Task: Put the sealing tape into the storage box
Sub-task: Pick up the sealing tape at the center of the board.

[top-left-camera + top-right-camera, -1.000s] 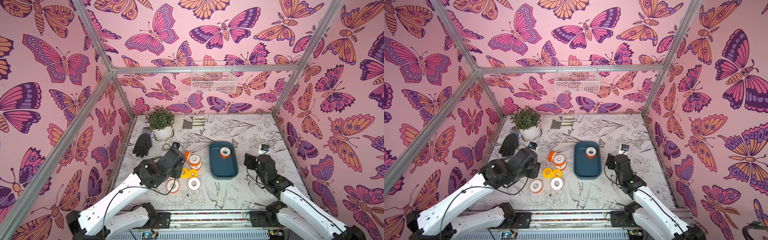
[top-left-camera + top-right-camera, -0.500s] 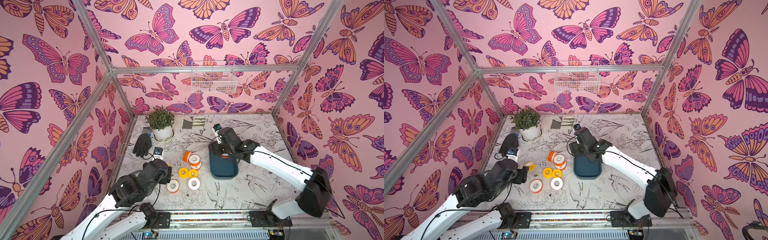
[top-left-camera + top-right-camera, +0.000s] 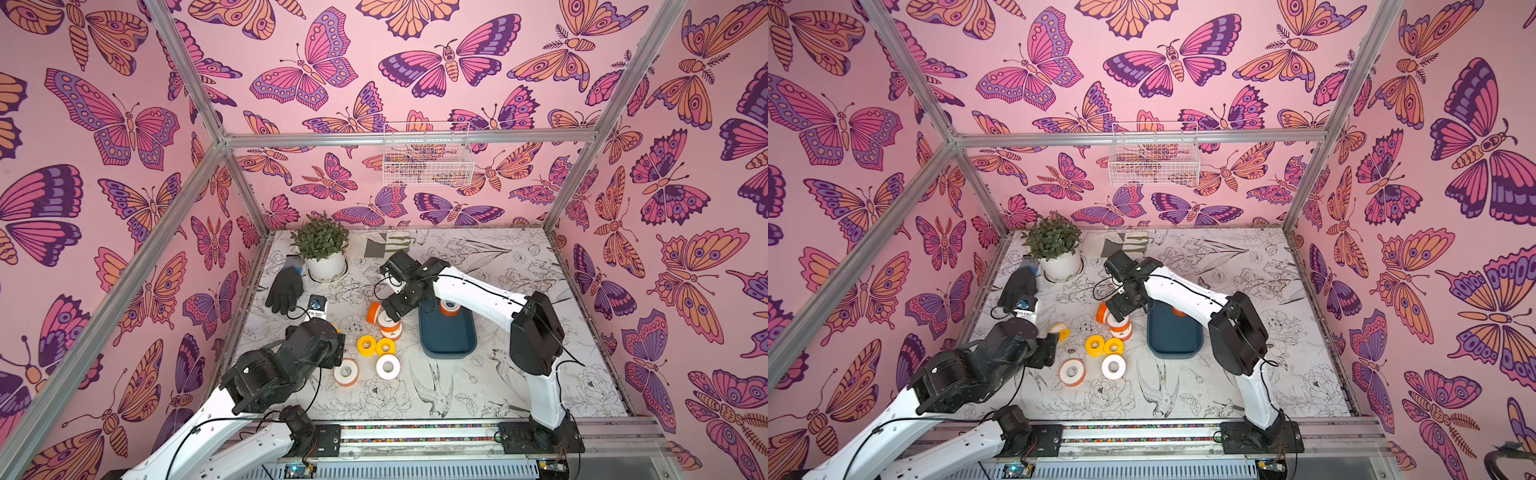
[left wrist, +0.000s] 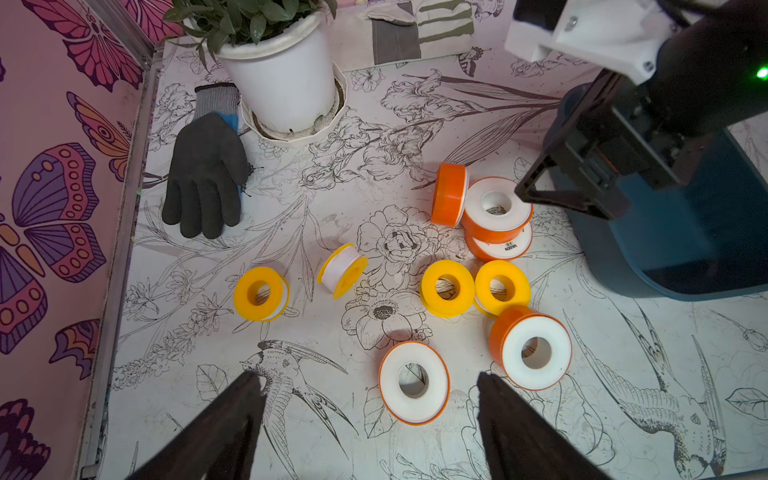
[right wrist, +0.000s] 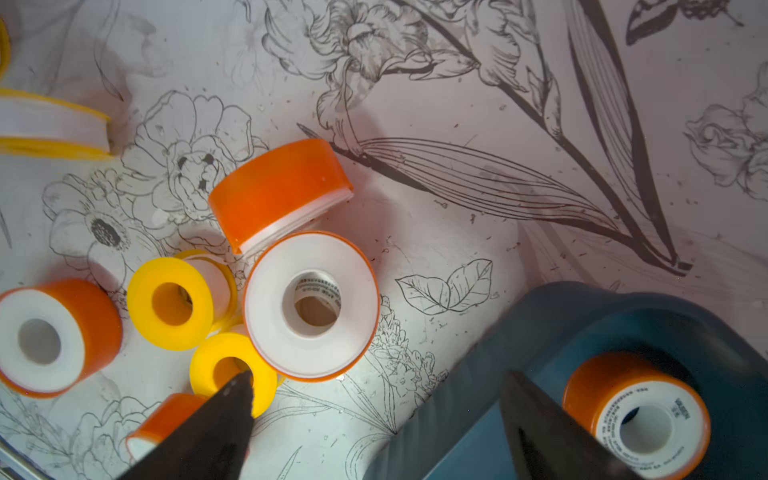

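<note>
Left gripper [image 4: 366, 376] and right gripper [image 5: 378, 376] both gape empty, and only the left wrist view reads "VASEN" on a stacked orange-spooled white sealing tape roll [image 4: 505, 245] beside the shallow teal plastic storage box [image 4: 685, 249], while only the right wrist view shows fine print on the box's lone roll [image 5: 636, 415].

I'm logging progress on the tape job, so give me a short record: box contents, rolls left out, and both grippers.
box: one orange roll inside
loose rolls: nine on the table, none touching the box
stack: two orange rolls, one on the other
left gripper: jaws open, empty
right gripper: jaws open, empty, by the stack
</note>
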